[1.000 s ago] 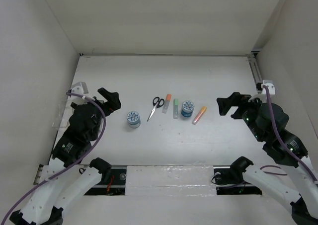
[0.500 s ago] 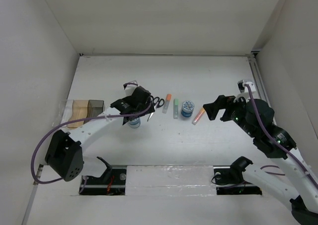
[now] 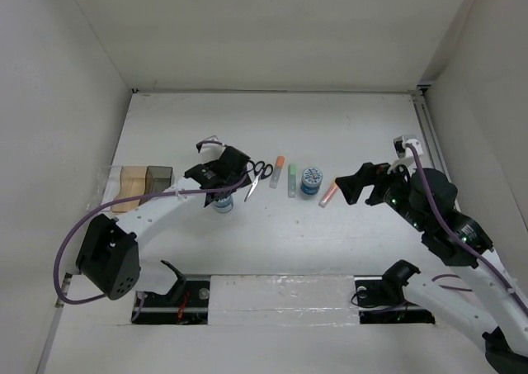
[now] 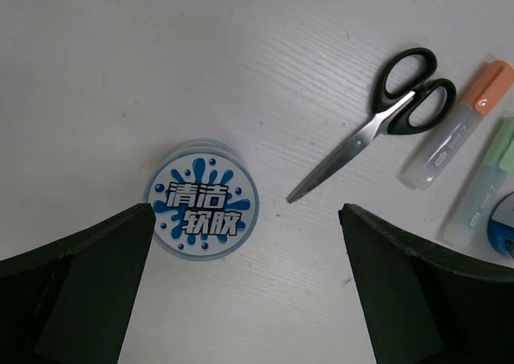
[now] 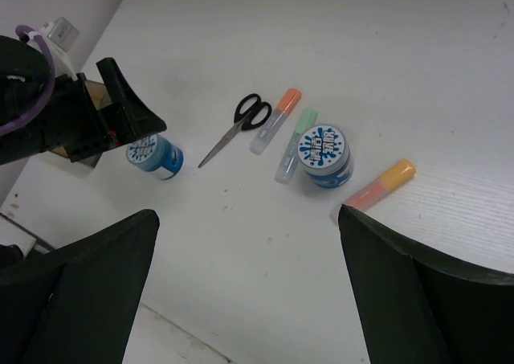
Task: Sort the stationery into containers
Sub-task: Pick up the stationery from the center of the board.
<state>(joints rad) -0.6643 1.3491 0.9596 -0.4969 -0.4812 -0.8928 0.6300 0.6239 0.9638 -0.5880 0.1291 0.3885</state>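
Observation:
The stationery lies in a row mid-table: a blue-and-white tub, black-handled scissors, an orange-capped pen, a green-capped pen, a second tub and an orange-pink highlighter. My left gripper is open and empty just above the left tub, with the scissors to its right. My right gripper is open and empty, right of the highlighter. Two small bins stand at the left edge, a smoky dark one and a lighter one.
White walls enclose the table on the left, back and right. A taped strip and the arm mounts run along the near edge. The left arm and its purple cable stretch from the near left toward the tub.
My left arm has swung out from the left wall to above the left tub, uncovering the two bins. My right gripper has moved left toward the highlighter.

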